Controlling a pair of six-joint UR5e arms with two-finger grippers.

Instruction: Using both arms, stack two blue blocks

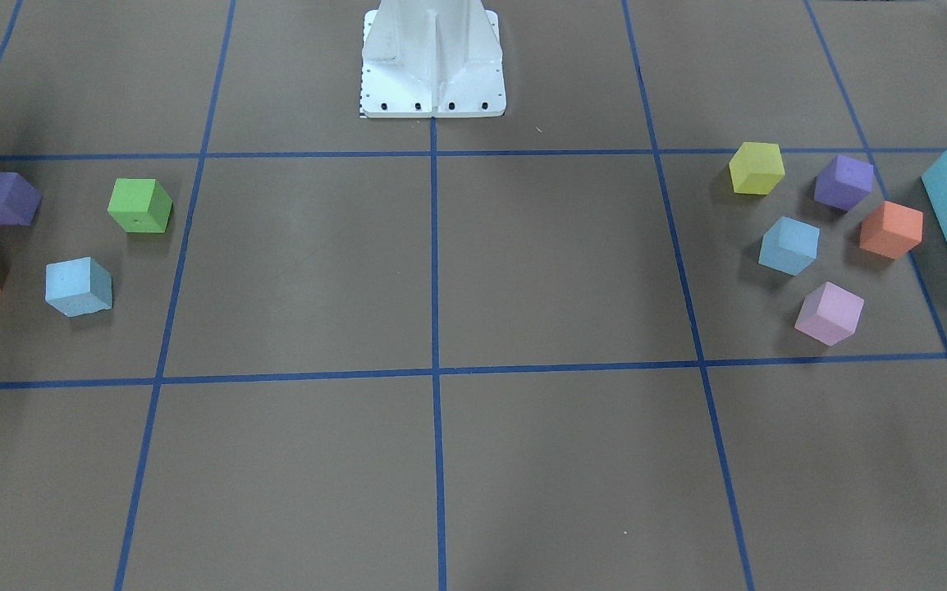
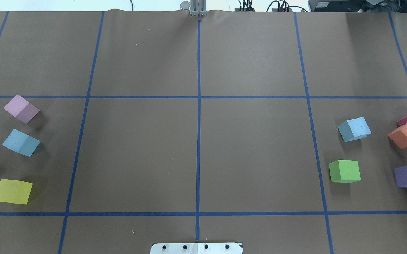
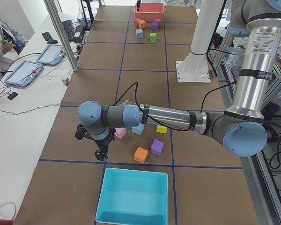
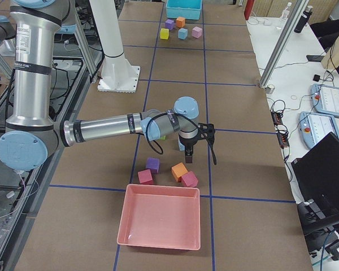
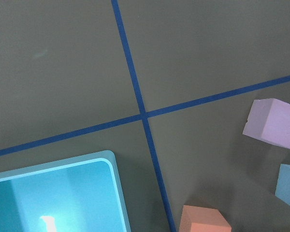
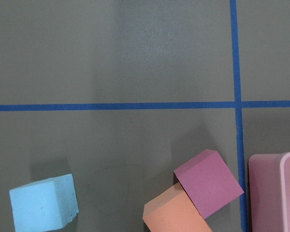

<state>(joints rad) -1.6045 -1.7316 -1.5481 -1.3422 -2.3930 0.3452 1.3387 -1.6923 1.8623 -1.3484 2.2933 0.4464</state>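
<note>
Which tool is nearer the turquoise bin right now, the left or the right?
Left. The left tool hangs just off a corner of the turquoise bin. The right tool is far off at the opposite end, near the pink bin.

A wide desk (image 2: 253,56) was covered in matte brown paper, marked into large rectangles by blue tape lines (image 2: 198,141). Soft, even light fell from above and left only faint shadows. Along one long edge ran a white side table (image 3: 23,108) holding two tablet-like control panels (image 3: 22,74) and a black laptop (image 4: 322,169). A slanted aluminium post (image 3: 61,33) rose beside it.
</note>
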